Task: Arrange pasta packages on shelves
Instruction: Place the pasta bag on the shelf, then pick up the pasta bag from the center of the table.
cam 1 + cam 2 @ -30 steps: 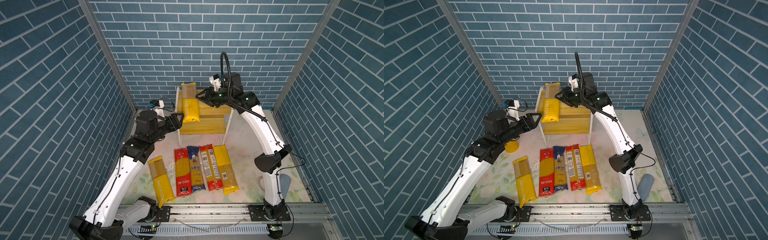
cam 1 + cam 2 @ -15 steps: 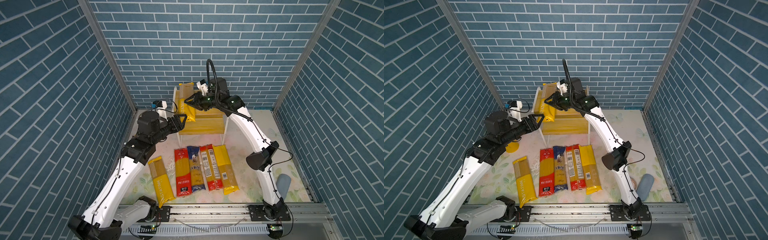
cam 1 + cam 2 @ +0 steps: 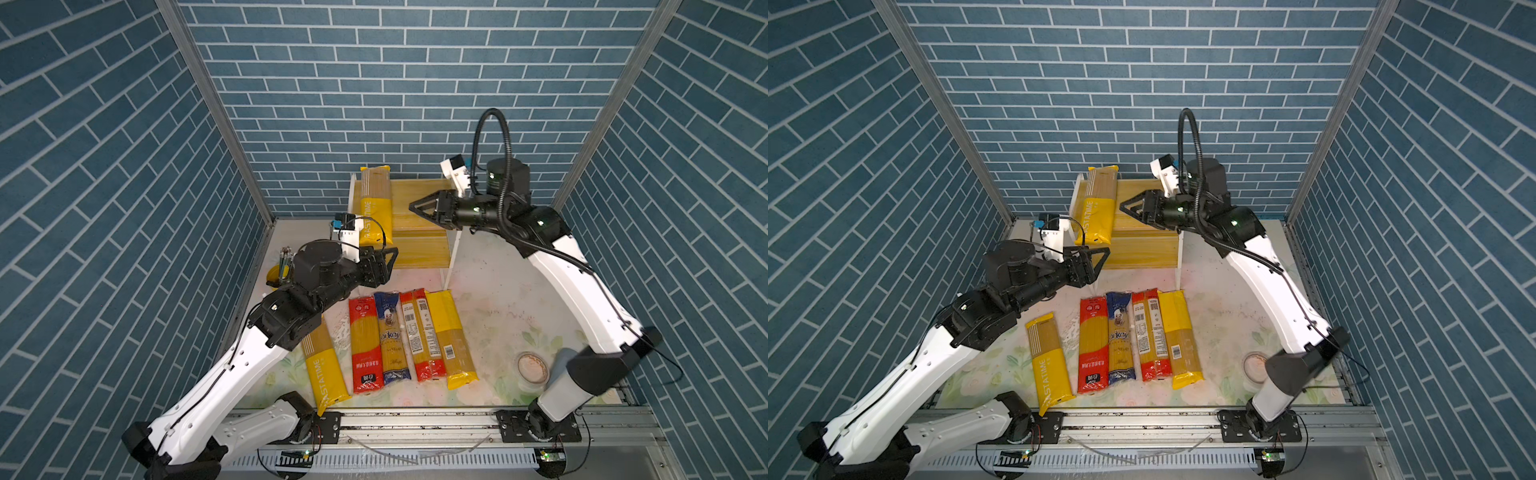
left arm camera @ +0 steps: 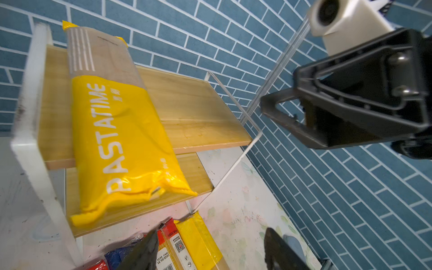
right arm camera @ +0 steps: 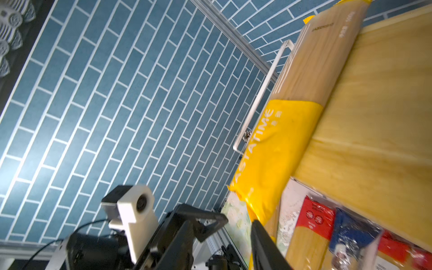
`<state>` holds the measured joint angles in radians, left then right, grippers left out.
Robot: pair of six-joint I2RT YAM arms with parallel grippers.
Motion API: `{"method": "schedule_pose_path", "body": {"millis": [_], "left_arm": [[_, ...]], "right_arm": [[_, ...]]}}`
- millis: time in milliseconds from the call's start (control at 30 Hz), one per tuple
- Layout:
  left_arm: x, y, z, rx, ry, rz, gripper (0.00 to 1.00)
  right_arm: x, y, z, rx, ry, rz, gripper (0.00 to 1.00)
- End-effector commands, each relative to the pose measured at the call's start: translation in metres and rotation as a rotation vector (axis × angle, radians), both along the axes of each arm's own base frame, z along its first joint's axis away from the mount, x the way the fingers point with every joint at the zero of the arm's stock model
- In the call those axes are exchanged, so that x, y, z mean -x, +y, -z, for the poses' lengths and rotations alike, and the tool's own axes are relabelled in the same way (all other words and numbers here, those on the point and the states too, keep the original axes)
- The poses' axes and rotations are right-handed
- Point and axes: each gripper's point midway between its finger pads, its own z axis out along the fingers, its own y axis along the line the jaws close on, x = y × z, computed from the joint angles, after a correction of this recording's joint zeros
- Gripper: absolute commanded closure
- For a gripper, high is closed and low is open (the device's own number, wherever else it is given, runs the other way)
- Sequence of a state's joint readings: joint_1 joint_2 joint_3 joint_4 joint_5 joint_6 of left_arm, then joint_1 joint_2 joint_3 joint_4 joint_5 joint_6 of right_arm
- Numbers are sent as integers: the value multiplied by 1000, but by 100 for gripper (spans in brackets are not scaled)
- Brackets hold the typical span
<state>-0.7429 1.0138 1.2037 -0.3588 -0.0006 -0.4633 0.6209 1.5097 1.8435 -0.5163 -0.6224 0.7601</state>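
Note:
The shelves (image 3: 419, 216) stand at the back, yellow boards in a white frame. One yellow-and-tan PASTATIME pasta package (image 3: 376, 208) lies along the left side of the top board, its front end overhanging. My right gripper (image 3: 411, 204) hovers over the top board just right of that bag, open, holding nothing; both of its fingers (image 5: 261, 243) show in the right wrist view. My left gripper (image 4: 211, 231) is open and empty, in front of the rack's left leg. Several more pasta packages (image 3: 390, 332) lie side by side on the table.
A yellow cup of pencils (image 3: 277, 270) stands by the left wall behind my left arm. A round tin (image 3: 531, 365) and a grey object (image 3: 562, 360) sit at the front right near the right arm's base. Brick walls close in three sides.
My right gripper swung left over the bag on the top board, then drew back to the right, clear of it, with its jaws wider. The left arm moved a short way to the right and toward the front.

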Motion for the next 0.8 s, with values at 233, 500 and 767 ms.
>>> {"method": "schedule_pose_path", "body": {"millis": [233,500,767], "left_arm": [[37,-43,93,-146,17,52,29],[44,-66,168,-231,165,85,28],[36,-71,220,-292,235,38,29]], "right_arm": [[51,-76,133,169,60,150,57],[77,-106,233,356,243,192,59],[82,-138,354,629,449,256,57]]}}
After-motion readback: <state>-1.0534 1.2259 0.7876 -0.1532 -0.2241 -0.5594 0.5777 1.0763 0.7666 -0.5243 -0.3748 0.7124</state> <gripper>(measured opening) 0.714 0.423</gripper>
